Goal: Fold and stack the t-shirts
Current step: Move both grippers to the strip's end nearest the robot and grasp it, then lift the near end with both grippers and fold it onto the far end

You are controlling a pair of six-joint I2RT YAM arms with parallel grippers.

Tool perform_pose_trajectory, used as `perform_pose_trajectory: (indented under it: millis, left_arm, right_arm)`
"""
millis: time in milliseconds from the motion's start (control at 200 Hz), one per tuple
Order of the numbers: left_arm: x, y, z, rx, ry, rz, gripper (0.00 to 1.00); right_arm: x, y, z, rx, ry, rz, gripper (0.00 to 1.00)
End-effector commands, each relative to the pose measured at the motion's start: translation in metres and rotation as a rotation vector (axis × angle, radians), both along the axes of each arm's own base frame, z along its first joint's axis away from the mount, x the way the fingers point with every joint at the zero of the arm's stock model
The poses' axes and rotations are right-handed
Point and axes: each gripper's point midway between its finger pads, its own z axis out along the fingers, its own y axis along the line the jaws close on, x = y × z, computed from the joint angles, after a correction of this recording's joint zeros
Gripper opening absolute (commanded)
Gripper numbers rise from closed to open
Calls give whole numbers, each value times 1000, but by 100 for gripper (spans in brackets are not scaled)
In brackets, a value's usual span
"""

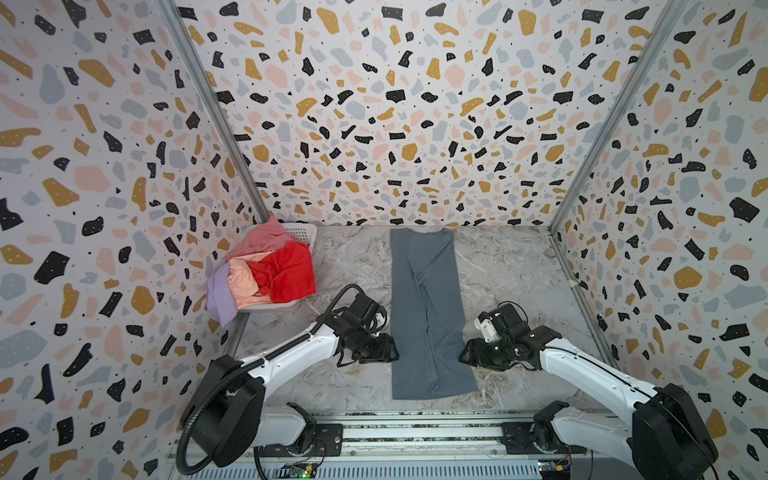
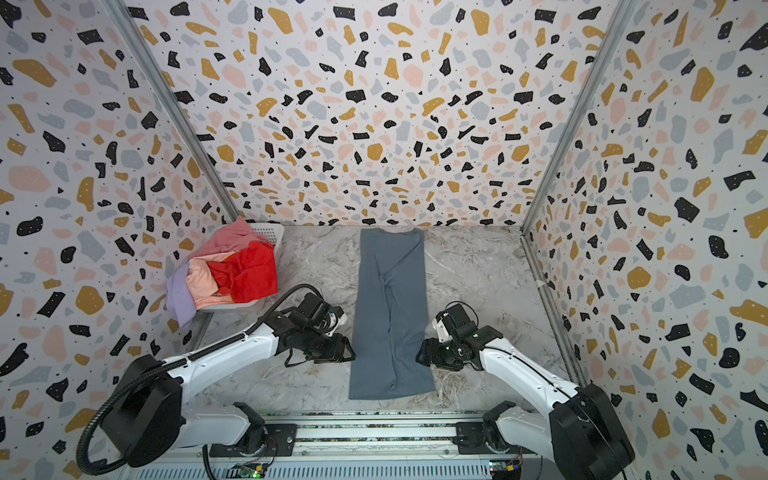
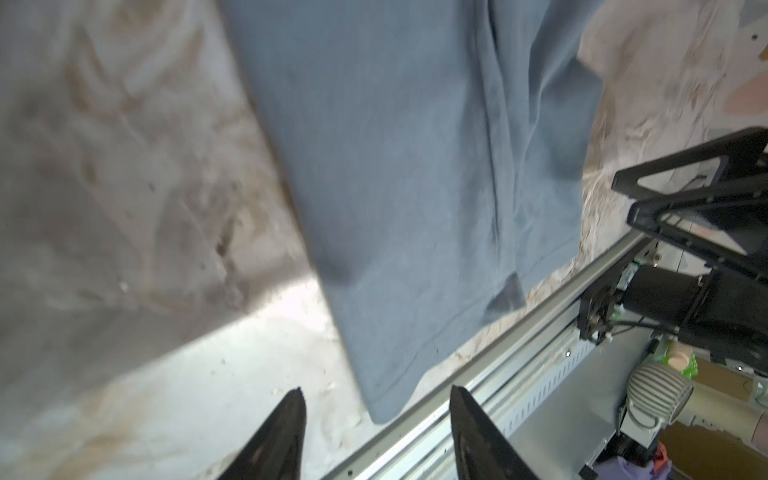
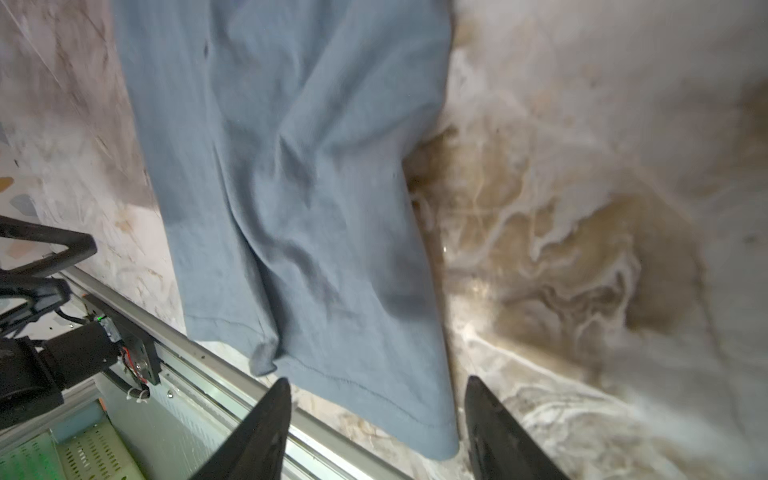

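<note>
Top-down look at a marble-patterned table [image 1: 519, 270]. In the middle, flat on the table: the grey-blue t-shirt [image 1: 428, 311], already folded lengthwise into a narrow strip. Long axis from the back wall toward the robot's rail, neckline at the far end, hem at the near end.

Flanking the strip toward its hem end: the left end effector [image 1: 388, 353] just beside the left edge, the right end effector [image 1: 467, 357] just beside the right edge. About equally near, neither across the middle. Both with jaws spread and nothing pinched. In each wrist view, one hem corner just ahead of the open fingertips.

At far left, well apart from the strip: a white basket [image 1: 303, 235] heaped with the red t-shirt [image 1: 286, 270], pink t-shirt [image 1: 266, 237], peach t-shirt [image 1: 245, 282] and lavender t-shirt [image 1: 220, 299], all unfolded.

Probably next: a grip on both hem corners, then a fold along the long axis, hem carried away toward the neckline.
</note>
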Motion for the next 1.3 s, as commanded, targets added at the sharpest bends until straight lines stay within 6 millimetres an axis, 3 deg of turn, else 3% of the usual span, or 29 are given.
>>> perform_pose_trajectory:
  millis: [0, 245, 461, 606, 751, 906, 1006, 1141, 1297]
  left_arm:
    - [-22, -1, -6, -8, 61, 18, 56]
    - [-50, -9, -22, -28, 140, -20, 55]
    - [-60, -25, -32, -54, 190, -90, 52]
    - [-65, -21, -40, -24, 206, -136, 48]
    - [-63, -21, -42, -20, 193, -141, 43]
    - [-54, -30, -40, -52, 158, -132, 33]
    - [-50, -35, -40, -63, 145, -152, 18]
    - [-56, -35, -33, -86, 151, -187, 0]
    - [-61, -36, -12, -128, 144, -205, 0]
  right_arm:
    - [-26, -13, -9, -62, 70, -12, 66]
    - [-52, -17, -24, -56, 119, -25, 66]
    - [-50, -9, -34, -15, 105, -21, 65]
    - [-41, -1, -33, 17, 79, -26, 63]
    - [-41, 5, -38, 37, 94, -17, 50]
    - [-41, 9, -34, 41, 86, -5, 28]
    - [-43, 11, -30, 61, 90, -9, 19]
    - [-43, 20, -16, 100, 83, -3, 14]
    - [-39, 26, 5, 104, 51, -1, 11]
